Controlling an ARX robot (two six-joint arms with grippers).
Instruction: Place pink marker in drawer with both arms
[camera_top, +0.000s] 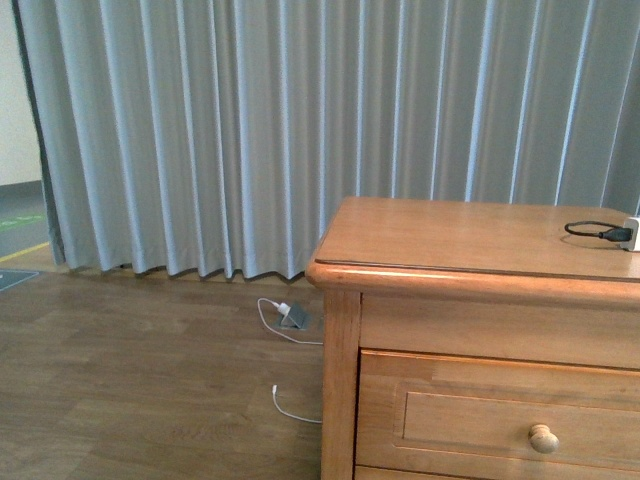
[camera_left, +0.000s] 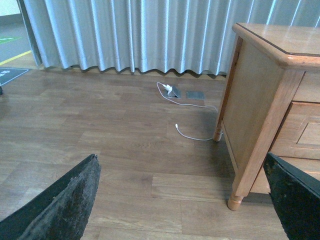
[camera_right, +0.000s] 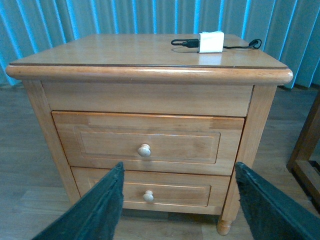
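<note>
The pink marker is not seen in any view, so its place cannot be told; it is judged to be light, stiff and smooth, best taken across the middle of its barrel. The upper drawer (camera_right: 148, 144) of the wooden nightstand (camera_right: 150, 55) is shut, its round knob (camera_right: 144, 150) at about 12 o'clock from the right end effector (camera_right: 177, 200), which is spread wide and holds nothing. The left end effector (camera_left: 180, 200) is also wide open and empty above the floor (camera_left: 100, 130), with the nightstand at about 2 o'clock.

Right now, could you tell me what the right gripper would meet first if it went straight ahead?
Probably the top drawer front, near its knob. The open right gripper faces the nightstand squarely; the depth is hard to judge.
</note>
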